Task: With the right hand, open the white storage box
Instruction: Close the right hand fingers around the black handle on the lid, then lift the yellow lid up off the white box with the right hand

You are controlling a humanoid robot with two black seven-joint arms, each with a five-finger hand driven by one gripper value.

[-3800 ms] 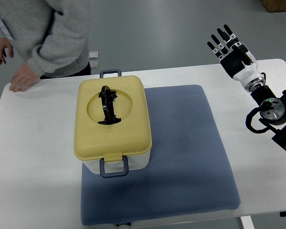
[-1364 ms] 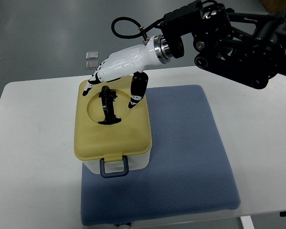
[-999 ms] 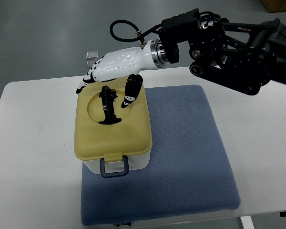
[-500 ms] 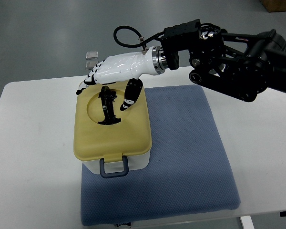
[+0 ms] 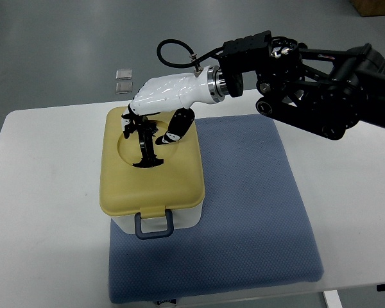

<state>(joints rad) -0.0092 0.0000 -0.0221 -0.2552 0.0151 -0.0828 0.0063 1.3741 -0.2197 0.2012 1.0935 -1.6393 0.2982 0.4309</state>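
1. White table (image 5: 45, 192) on grey floor, blue mat (image 5: 256, 212) at centre
2. White storage box (image 5: 155, 221), its yellow lid (image 5: 151, 179) still shut, sits left of centre
3. My right hand (image 5: 155, 106) has dropped since half a second ago; fingers (image 5: 173, 131) now curl loosely around the black handle (image 5: 144, 144), not clamped, so lifting comes next

White storage box (image 5: 155, 218), yellow lid (image 5: 151, 173) shut, sits on blue mat (image 5: 250, 212).
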